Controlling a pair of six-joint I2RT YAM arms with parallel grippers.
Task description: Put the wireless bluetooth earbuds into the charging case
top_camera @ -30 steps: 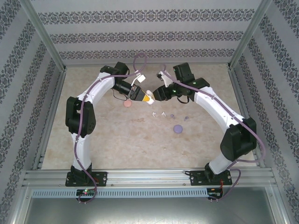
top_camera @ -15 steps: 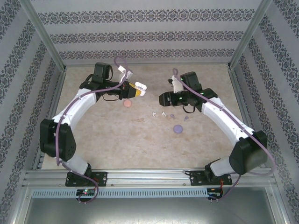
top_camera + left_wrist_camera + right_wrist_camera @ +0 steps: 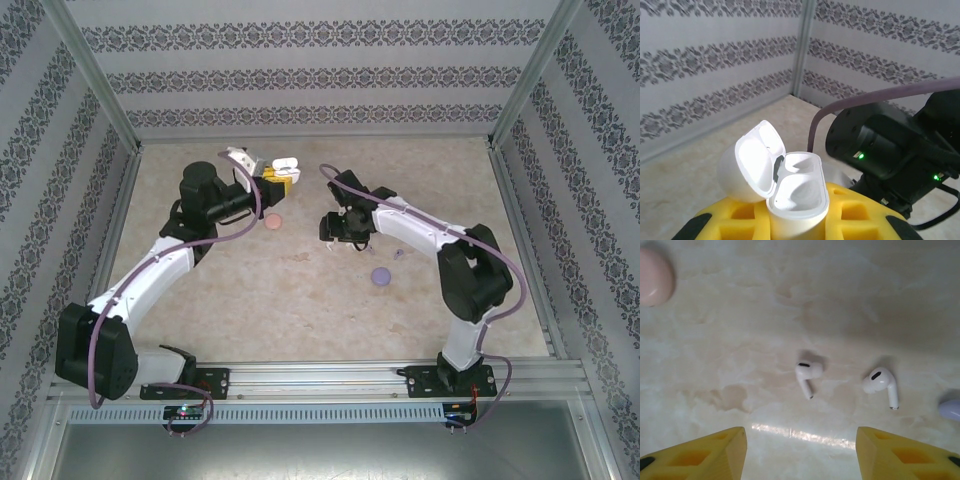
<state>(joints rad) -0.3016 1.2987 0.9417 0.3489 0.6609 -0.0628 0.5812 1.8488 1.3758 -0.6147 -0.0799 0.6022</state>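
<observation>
Here, the right gripper [image 3: 801,447] lines up over two white earbuds [image 3: 807,372] while the left gripper [image 3: 277,172] presents the open charging case [image 3: 796,192].

The left fingers [image 3: 857,215] pinch the white case clear of the marbled table [image 3: 715,340], its lid flipped back and both sockets empty. The right fingers [image 3: 705,447] are spread above the two buds, which lie near each other, not touching. The pick-up step appears to be in hand; the next move likely calls for centring on one bud, descending and closing gently.

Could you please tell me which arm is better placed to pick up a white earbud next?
Right: the right gripper hovers open directly above the white earbuds, while the left gripper is shut on the open white charging case.
</observation>
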